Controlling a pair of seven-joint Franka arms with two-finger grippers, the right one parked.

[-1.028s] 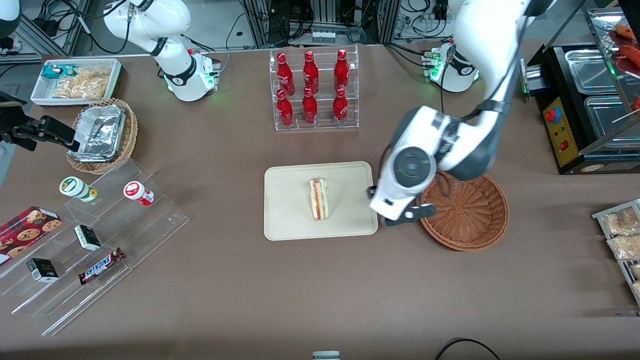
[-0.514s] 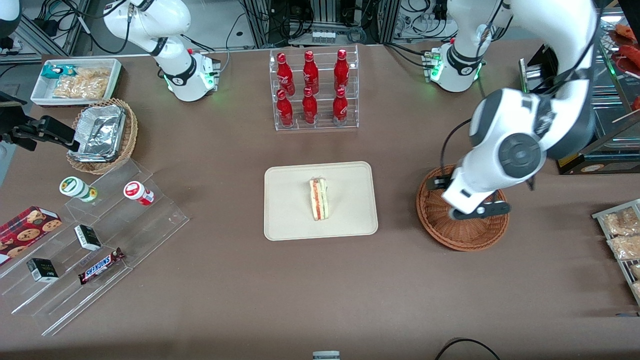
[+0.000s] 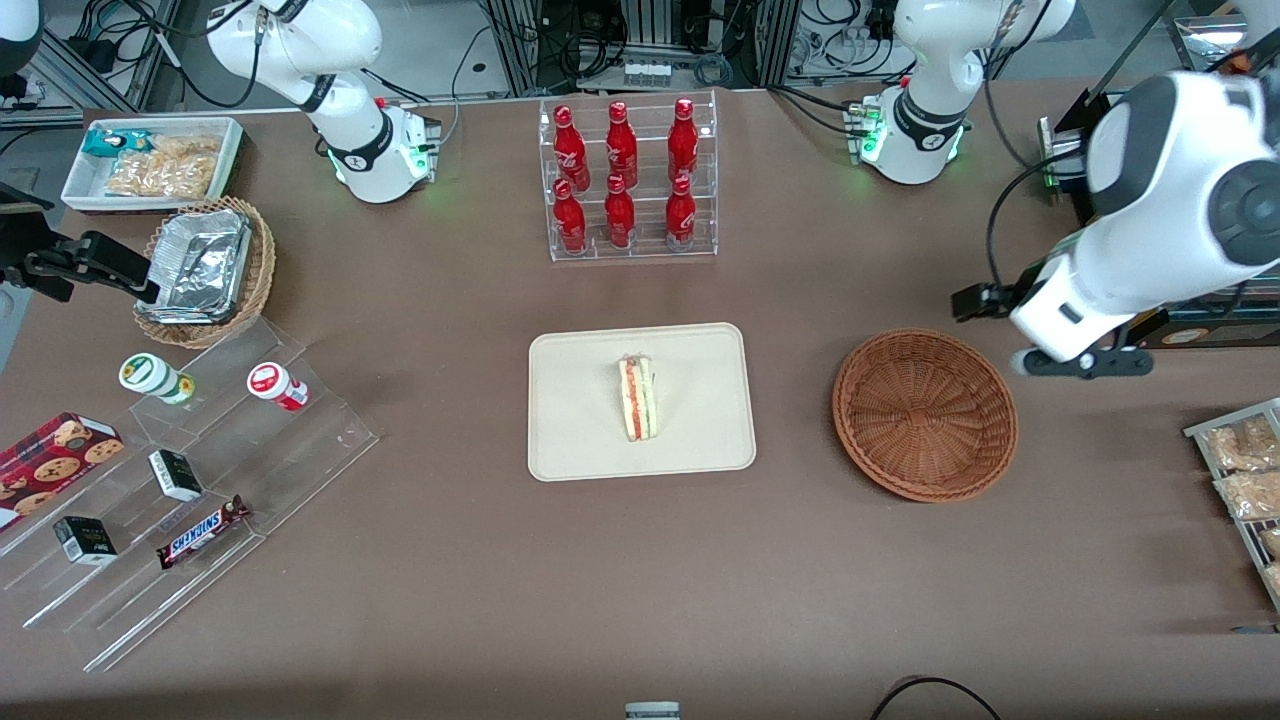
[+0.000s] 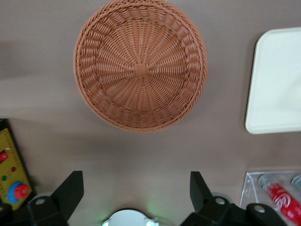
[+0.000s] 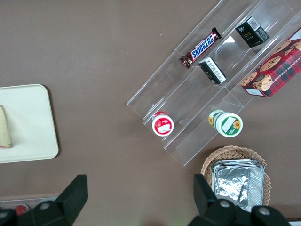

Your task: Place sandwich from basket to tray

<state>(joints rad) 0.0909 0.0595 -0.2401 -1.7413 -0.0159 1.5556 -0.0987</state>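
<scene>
Gripper (image 4: 136,195) hangs high over bare table toward the working arm's end, fingers (image 4: 70,190) spread wide apart w/ nothing between them. In front view the gripper (image 3: 1075,360) shows just beside the basket (image 3: 925,413), slightly farther from the front cam than it, not touching.

Basket sits directly under the wrist cam's gaze, wicker bowl (image 4: 140,64) w/ nothing in it. Well apart from the gripper, toward the parked arm's end, lies the tray (image 3: 641,401); only one end of it (image 4: 275,84) shows in left wrist view. Sandwich (image 3: 637,398) rests on the tray, about mid-tray, cut edge up w/ red, yellow, green layers showing. Right wrist view catches just a sliver of it (image 5: 4,127) at the frame edge.

Farther from the front cam than the tray: clear rack of red bottles (image 3: 625,175), white script on them, too small to read. One bottle (image 4: 281,197) is in left wrist view, near a fingertip.

Just beside the gripper, a black machine w/ a yellow panel (image 3: 1118,262) and red knob (image 4: 19,191).

Far toward the parked arm's end, a clear stepped shelf (image 3: 190,490) holds a bar reading "SNICKERS" (image 5: 201,47), two small black boxes (image 5: 252,31), a red-lidded cup (image 5: 162,125), a green-lidded cup (image 5: 225,123); label text unreadable. A red cookie box (image 5: 275,66) lies beside it. Foil container in a tan basket (image 3: 205,268) is close by.
</scene>
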